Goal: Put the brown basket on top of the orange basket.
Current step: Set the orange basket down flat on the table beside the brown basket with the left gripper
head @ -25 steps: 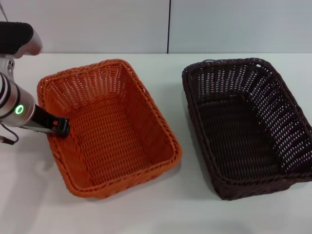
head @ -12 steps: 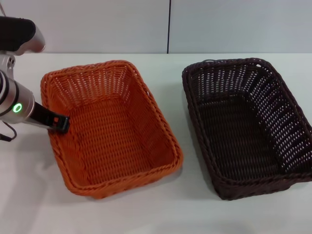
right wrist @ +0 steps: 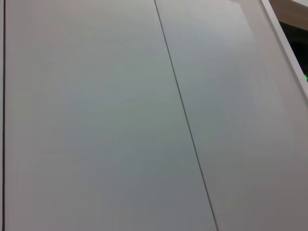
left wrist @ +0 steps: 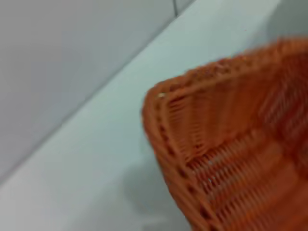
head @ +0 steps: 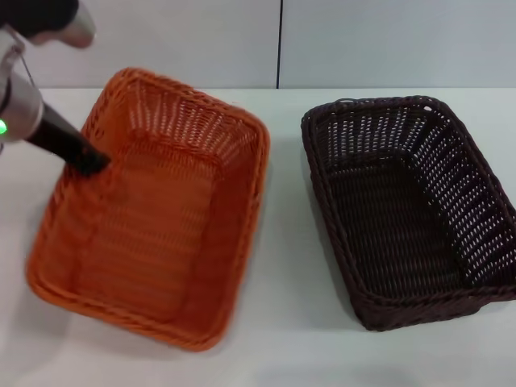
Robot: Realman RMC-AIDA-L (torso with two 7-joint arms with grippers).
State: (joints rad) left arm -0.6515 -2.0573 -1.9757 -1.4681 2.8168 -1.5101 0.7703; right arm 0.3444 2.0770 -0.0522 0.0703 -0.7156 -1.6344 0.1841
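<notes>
Here, left pincer point(head: 87, 160) gripping empty orange basket point(head: 153, 218)'s wall; brown basket point(head: 411, 210) empty.

No text, label, brand, number or sign can be read anywhere in these views.

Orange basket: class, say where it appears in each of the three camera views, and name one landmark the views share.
Head view: orange basket at left, left gripper on its rim.
Left wrist view: one corner fills the lower right.
Right wrist view: not in it.
Shared landmark: the dark seam in the wall.
</notes>
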